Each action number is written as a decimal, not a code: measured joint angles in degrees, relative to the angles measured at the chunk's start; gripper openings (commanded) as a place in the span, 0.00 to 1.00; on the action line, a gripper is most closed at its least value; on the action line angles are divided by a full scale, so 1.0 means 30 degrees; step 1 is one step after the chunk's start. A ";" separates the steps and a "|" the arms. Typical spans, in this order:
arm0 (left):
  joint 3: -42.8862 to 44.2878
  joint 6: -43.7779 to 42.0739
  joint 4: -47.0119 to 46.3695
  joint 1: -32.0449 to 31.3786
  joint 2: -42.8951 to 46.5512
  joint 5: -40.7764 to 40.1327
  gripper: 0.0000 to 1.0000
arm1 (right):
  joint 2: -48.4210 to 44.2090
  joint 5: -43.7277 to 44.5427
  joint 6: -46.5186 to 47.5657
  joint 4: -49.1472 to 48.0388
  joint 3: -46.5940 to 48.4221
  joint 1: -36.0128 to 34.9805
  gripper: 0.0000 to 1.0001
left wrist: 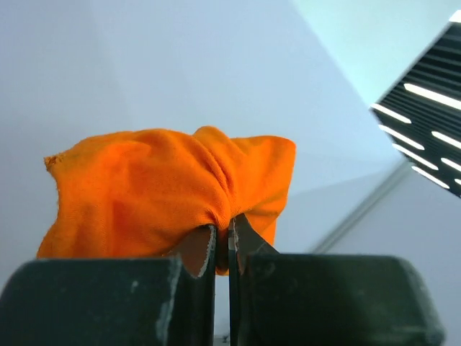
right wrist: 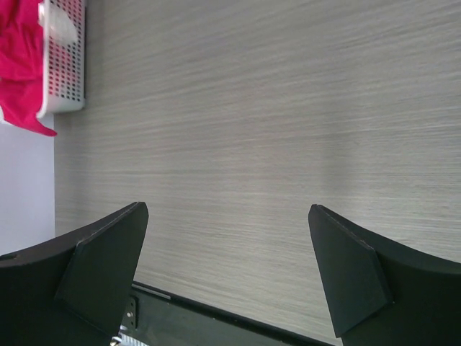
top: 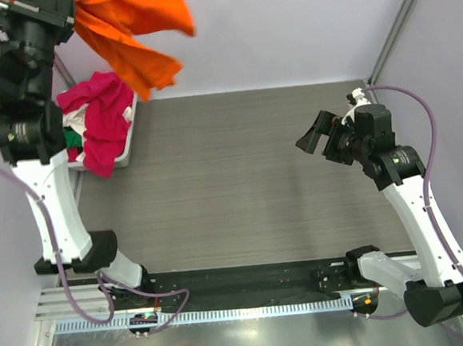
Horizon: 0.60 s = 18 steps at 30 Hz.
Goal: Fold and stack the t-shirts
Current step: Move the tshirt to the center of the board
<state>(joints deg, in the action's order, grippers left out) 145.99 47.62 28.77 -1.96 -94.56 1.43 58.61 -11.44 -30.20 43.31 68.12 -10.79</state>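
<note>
An orange t-shirt [top: 136, 28] hangs high in the air at the top left, bunched and drooping. My left gripper [left wrist: 222, 232] is shut on a fold of that orange t-shirt [left wrist: 166, 191], which fills the middle of the left wrist view. A magenta-pink t-shirt [top: 103, 119] spills over the rim of the white basket [top: 129, 145] at the table's left edge, with white and green cloth under it. My right gripper [top: 318, 134] hovers open over the right side of the table, nothing between its fingers [right wrist: 108, 267].
The grey wood-grain table [top: 231, 173] spreads between the arms. The white basket [right wrist: 63, 58] with the pink t-shirt [right wrist: 21, 65] shows at the top left of the right wrist view. A black strip runs along the table's near edge.
</note>
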 measured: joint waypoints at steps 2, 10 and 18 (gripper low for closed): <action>-0.0605 0.0386 -0.0896 -0.0270 0.0998 0.0984 0.01 | -0.0182 0.0386 -0.0087 0.0408 0.0495 0.0000 1.00; -0.9901 0.1559 -0.1727 -0.3177 0.2776 0.5268 0.99 | -0.0328 0.4073 -0.0743 0.3155 0.1953 0.0000 1.00; -2.2862 0.0940 0.3395 -0.3716 0.2514 0.5450 1.00 | -0.0270 0.4605 -0.1341 0.4590 0.1996 0.0000 0.99</action>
<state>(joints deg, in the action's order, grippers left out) 77.41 50.43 38.96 -13.10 -87.02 17.78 57.80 2.37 -34.22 57.08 74.11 -10.79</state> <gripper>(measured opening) 0.994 0.996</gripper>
